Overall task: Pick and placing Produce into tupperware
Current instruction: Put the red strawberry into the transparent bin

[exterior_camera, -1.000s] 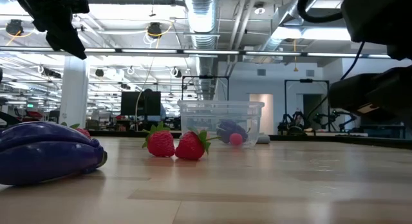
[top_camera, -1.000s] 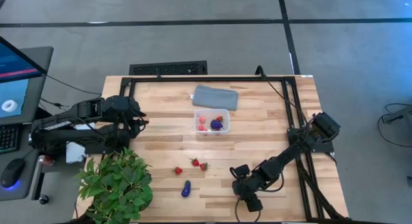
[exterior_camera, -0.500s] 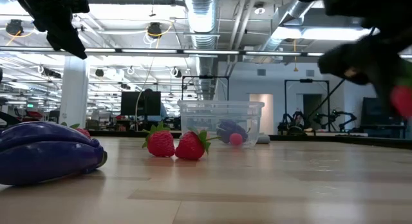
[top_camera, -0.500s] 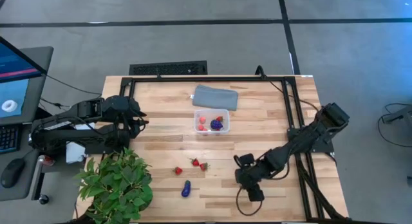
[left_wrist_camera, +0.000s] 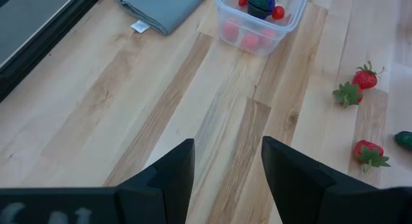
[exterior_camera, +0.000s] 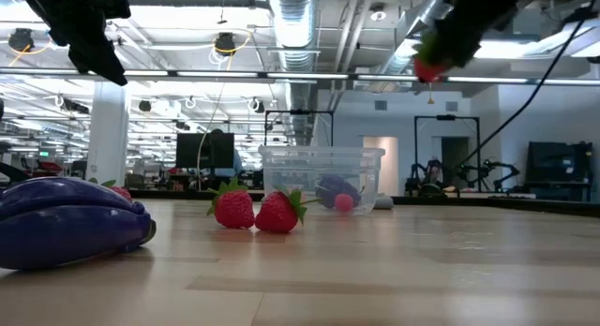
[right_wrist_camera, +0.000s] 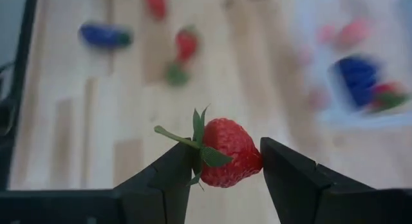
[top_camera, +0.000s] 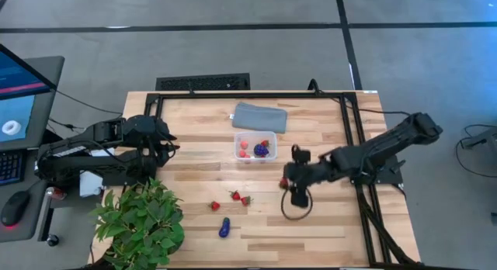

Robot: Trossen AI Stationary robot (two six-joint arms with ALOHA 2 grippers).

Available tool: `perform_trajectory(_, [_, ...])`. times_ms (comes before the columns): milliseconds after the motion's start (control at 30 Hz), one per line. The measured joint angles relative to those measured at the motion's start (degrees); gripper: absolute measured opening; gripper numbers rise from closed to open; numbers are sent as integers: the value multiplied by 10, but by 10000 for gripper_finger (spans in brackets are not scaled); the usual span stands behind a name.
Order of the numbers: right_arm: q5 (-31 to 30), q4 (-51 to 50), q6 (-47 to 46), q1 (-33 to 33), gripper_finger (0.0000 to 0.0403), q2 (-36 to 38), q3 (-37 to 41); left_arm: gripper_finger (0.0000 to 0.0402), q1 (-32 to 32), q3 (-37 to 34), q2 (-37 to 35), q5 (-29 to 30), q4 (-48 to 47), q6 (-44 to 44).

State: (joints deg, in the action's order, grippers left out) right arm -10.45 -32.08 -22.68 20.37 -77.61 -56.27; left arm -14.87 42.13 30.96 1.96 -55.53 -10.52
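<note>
**Produce tally: part boxed, one berry in transit**

- Tupperware [top_camera: 255, 147]: stood mid-desk, already holding a dark purple piece [top_camera: 261, 150] and several red and pinkish bits.
- Right gripper [top_camera: 288, 181]: at about 4 o'clock from the box, clamped on a strawberry [right_wrist_camera: 225, 152], lifted clear of the desk [top_camera: 202, 157].
- Loose items: three strawberries [top_camera: 234, 196] and one purple piece [top_camera: 224, 227], near 7 o'clock from the box.
- Left gripper [left_wrist_camera: 226, 172]: waited at the desk's 9 o'clock side, fingers apart, holding nothing.
- Judged roughly half done; four loose pieces and the carried berry remained.
</note>
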Motion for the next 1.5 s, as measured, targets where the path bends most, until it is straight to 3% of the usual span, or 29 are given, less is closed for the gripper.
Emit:
perform_trajectory(333, [-46, 27, 109, -139, 201, 57, 0, 171, 0, 0, 0, 5, 1, 0])
perform_trajectory(800, [-23, 166, 214, -276, 201, 4, 0, 171, 0, 0, 0, 27, 27, 3])
perform_trajectory(1100, [33, 232, 217, -303, 200, -83, 0, 171, 0, 0, 0, 35, 26, -2])
perform_trajectory(1500, [64, 292, 193, -303, 201, -166, 0, 171, 0, 0, 0, 44, 25, -7])
